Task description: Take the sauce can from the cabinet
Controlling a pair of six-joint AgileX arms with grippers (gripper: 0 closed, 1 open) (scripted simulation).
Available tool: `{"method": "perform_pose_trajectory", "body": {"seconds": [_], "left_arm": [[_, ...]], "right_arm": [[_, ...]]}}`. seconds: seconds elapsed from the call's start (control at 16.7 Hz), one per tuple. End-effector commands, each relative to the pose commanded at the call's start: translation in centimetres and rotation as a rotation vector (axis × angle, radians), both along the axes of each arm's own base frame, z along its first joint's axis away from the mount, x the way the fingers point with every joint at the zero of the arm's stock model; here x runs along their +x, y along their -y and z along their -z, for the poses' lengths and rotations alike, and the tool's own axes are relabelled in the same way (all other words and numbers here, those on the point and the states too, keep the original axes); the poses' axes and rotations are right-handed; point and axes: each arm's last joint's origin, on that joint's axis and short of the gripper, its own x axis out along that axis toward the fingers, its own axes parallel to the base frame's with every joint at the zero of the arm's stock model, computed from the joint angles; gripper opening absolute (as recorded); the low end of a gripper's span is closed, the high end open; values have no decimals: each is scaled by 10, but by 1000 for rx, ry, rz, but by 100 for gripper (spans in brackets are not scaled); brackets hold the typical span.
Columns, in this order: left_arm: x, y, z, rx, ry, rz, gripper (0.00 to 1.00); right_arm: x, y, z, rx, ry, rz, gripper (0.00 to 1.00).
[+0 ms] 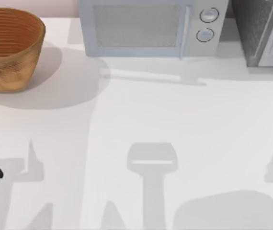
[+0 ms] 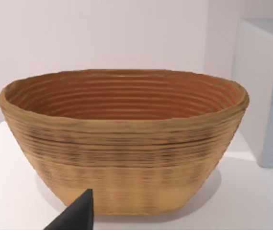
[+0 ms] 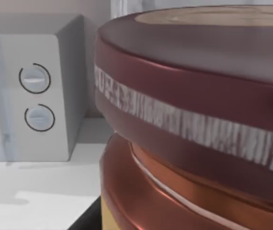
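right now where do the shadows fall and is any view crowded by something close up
Top view: soft grey shadows of both arms lie on the table, and the basket casts one to its right. Right wrist view: the sauce can looms very close, hiding much of the scene beside the microwave. Left wrist view: evenly lit, faint shadow beneath the basket.

Overhead and wrist views sharing microwave.

Bright, even light; soft shadows.
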Motion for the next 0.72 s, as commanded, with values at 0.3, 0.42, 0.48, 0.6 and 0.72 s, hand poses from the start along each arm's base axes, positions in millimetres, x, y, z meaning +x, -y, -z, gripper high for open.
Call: {"method": "perform_pose_trajectory", "body": {"seconds": [0.3, 0.42, 0.48, 0.6, 0.72], "left_arm": [[0, 0, 0, 0, 0, 0, 100], [0, 0, 0, 0, 0, 0, 100], [0, 0, 0, 0, 0, 0, 100], [0, 0, 0, 0, 0, 0, 100], [0, 0, 0, 0, 0, 0, 100]], "right_arm": [[0, 0, 1, 1, -8, -5, 0], [1, -1, -1, 1, -10, -14, 0], [2, -2, -3, 1, -12, -23, 0], [6, -3, -8, 1, -17, -48, 0], [12, -5, -16, 0, -19, -79, 0]]}}
